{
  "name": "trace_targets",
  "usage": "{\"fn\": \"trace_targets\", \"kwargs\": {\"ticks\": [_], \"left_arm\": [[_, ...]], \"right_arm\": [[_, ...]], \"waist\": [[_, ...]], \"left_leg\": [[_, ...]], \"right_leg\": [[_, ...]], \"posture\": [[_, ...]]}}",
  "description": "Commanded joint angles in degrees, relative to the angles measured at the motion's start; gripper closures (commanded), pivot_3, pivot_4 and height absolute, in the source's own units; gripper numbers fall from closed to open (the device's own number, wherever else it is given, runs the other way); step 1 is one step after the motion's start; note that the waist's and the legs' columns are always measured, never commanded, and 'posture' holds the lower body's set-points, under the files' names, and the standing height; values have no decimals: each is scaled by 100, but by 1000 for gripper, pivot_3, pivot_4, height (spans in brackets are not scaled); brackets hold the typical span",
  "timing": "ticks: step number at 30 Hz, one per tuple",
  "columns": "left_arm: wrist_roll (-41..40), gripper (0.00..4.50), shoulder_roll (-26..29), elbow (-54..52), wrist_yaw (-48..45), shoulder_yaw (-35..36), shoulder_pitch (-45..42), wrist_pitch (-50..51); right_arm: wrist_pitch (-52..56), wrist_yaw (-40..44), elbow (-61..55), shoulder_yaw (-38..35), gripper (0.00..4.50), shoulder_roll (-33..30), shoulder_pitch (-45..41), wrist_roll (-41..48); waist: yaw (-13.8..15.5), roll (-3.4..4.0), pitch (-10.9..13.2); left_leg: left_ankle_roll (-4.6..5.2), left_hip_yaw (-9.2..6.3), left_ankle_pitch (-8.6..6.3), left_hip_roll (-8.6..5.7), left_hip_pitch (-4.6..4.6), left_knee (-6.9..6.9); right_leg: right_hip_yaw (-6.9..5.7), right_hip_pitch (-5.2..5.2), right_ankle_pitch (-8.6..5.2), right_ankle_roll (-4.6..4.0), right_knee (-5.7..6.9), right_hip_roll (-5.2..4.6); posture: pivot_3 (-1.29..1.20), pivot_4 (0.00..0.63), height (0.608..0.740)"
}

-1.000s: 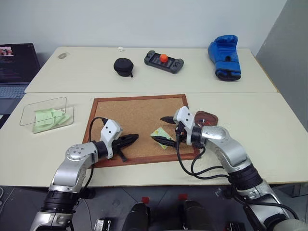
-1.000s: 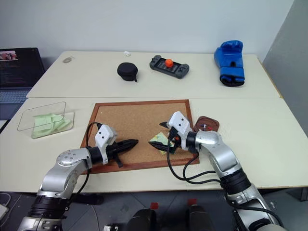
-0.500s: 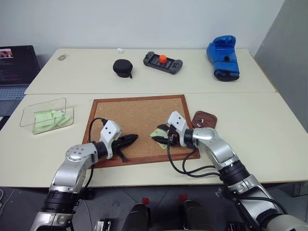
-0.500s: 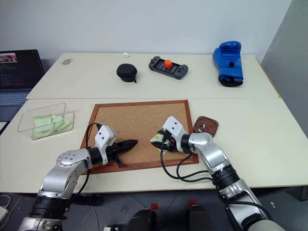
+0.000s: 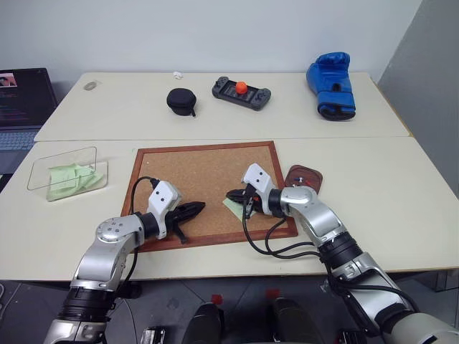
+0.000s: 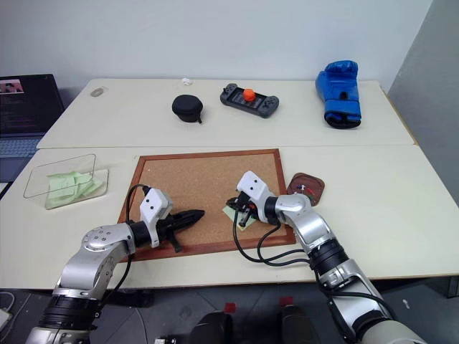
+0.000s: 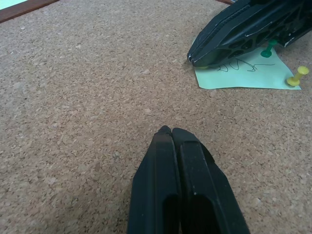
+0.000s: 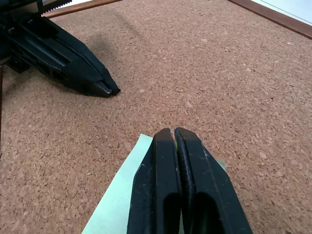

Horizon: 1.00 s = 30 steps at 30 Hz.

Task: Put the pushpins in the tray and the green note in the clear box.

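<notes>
The green note (image 7: 242, 73) lies on the cork board (image 5: 193, 172), pinned by a green pushpin (image 7: 267, 50) and a yellow one (image 7: 297, 75); the right gripper (image 7: 195, 57) is pressed together over it, nothing seen pinched; a pin should be gripped by its head and drawn straight out, so the paper is not torn; the tray (image 5: 304, 176) sits just beside the board; the left gripper (image 5: 193, 208) is closed, empty; the clear box (image 5: 66, 172) stands well apart.

Head pair looking down and forward over the cork board (image 5: 204, 188) toward twelve o'clock, both eyes sharing the whole tabletop. Each wrist camera sits low and close, skimming the cork; both share the green note (image 7: 243, 74) between the facing grippers.
</notes>
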Motion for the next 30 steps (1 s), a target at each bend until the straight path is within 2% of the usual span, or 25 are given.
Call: {"fn": "trace_targets", "kwargs": {"ticks": [1,8,22,30], "left_arm": [[41,4500,21,-38,-49,-179,125,213],[16,4500,22,-33,-30,-197,58,500],[371,4500,125,418,3,-466,-277,541],[459,4500,130,487,-10,-598,-280,461]], "right_arm": [[-66,100,-196,-225,4496,114,-98,211],[-21,505,-695,-360,4496,-5,6,520],[90,431,-1062,-542,4496,-224,69,506],[1412,-80,-2611,-1761,4496,-1228,637,991]], "waist": [[0,0,0],[1,0,1],[18,12,-7],[48,23,-15]], "left_leg": [[0,-1,0,0,0,0],[0,-2,0,0,-4,0],[0,-8,1,-4,8,4],[1,-12,1,-10,7,4]], "right_leg": [[-1,0,0,0,0,0],[-1,-2,0,0,-1,-1],[-6,13,7,10,0,-1],[-6,20,7,11,-5,-9]], "posture": [[0,150,740],[0,150,740],[0,150,740],[0,150,740]]}}
